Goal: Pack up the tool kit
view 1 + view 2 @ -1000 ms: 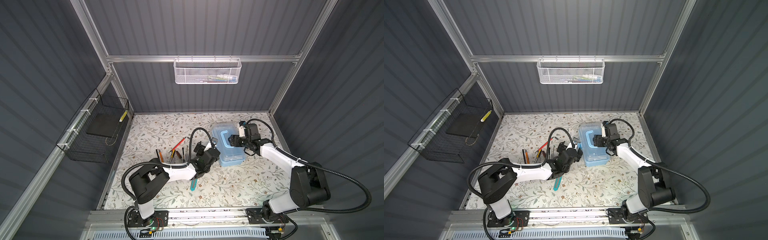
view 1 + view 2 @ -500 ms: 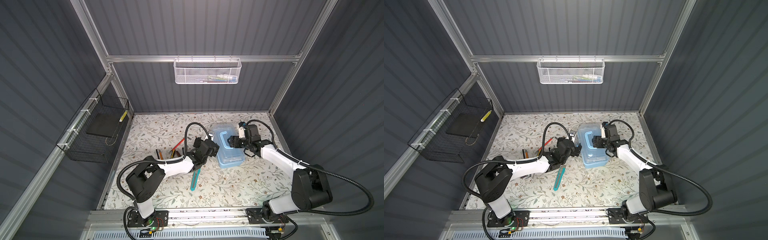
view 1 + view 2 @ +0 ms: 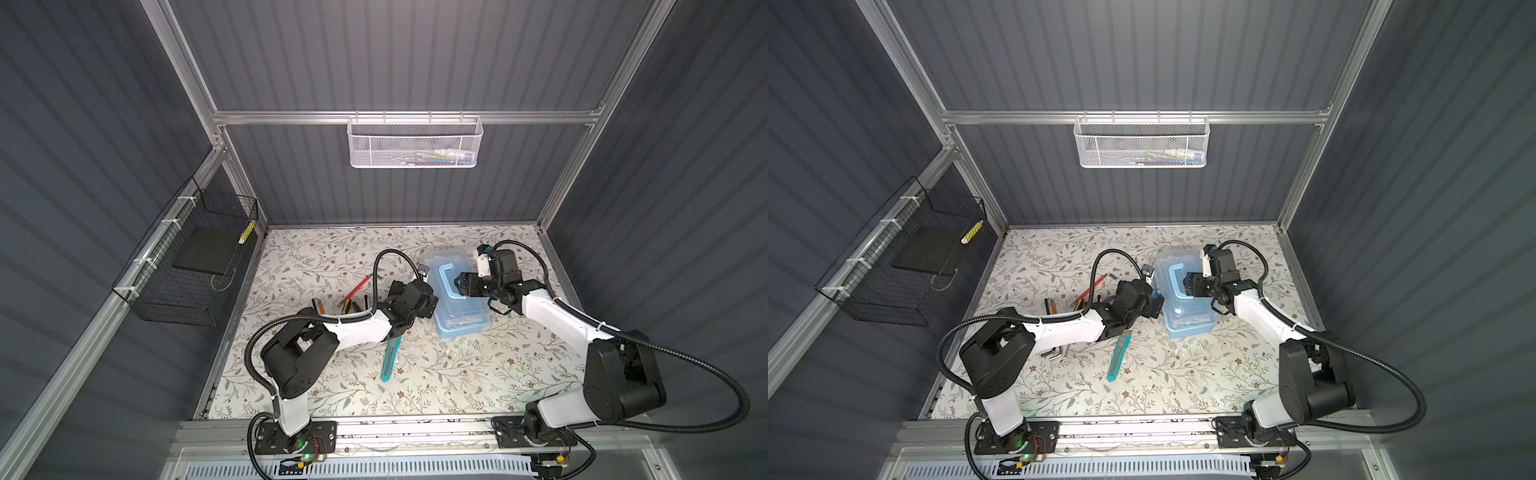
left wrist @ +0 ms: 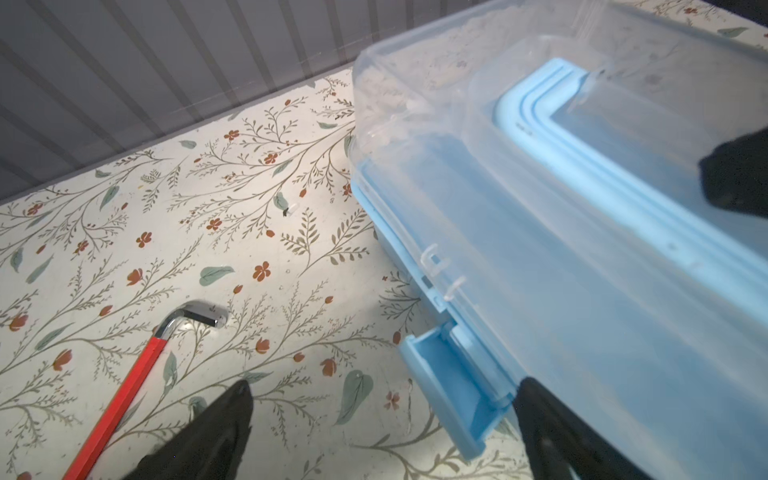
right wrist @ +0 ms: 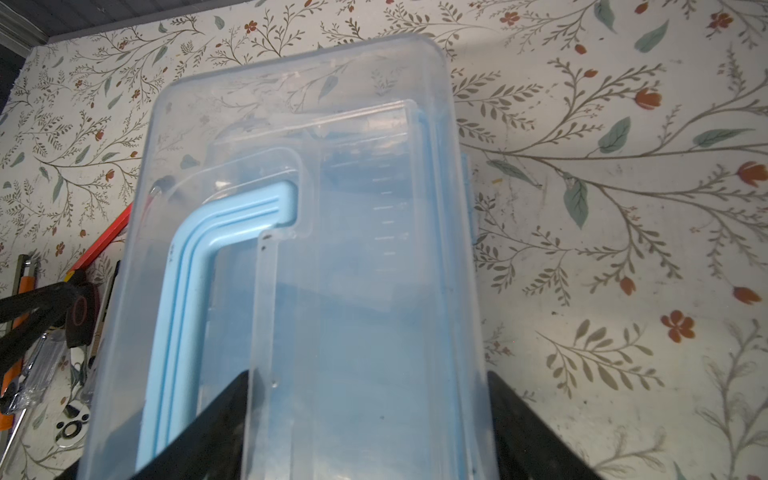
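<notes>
Tool kit [image 3: 463,318]: 1. Teal utility knife [image 3: 390,359]: 1. Red-handled hex key [image 4: 124,386]: 1. White mesh basket [image 3: 413,143], far: 1. Black wire basket [image 3: 174,307], left: 1. Other loose tools [image 3: 351,305]: count unclear.

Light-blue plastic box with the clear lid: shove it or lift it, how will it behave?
Probably slides rather than tips: the light-blue plastic box is low and sits flat on the floral-print table. Its blue latch is flipped open, so lifting by the flat-folded light-blue handle may raise only the translucent lid. Smooth plastic, likely slippery to pinch.
</notes>
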Motion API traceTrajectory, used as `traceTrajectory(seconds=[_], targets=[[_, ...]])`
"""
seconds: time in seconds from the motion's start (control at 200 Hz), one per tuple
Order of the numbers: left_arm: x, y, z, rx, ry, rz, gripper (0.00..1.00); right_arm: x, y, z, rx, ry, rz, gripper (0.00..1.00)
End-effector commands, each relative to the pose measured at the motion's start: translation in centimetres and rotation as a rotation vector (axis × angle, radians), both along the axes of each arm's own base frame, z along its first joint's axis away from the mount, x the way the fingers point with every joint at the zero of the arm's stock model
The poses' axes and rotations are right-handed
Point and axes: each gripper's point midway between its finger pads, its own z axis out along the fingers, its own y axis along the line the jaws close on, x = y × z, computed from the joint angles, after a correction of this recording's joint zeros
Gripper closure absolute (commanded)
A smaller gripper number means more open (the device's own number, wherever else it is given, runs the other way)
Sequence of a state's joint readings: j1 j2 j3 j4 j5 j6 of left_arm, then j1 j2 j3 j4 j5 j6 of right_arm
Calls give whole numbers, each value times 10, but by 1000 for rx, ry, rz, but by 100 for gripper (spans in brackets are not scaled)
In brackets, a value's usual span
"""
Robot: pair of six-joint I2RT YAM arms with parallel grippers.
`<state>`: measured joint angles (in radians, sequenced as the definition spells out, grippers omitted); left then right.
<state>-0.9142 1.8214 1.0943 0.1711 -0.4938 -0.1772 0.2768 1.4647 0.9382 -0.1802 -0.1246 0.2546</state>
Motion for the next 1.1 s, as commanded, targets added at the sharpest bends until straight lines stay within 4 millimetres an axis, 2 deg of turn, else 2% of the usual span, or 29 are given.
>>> traceTrajectory(seconds=[0.0,0.27,0.785,1.096], targets=[[7,4,-6,0,29,35,0,-36,6,-34,37,183,23,21],[10,23,-21,25,62,88,0,-40,5,-34,92,190,18,21],[2,40,-39,48,94,136,0,-44,-9,-32,338,214,-22,22],[4,47,-44,63,106,160,0,-46,-9,-30,359,216,-16,22]])
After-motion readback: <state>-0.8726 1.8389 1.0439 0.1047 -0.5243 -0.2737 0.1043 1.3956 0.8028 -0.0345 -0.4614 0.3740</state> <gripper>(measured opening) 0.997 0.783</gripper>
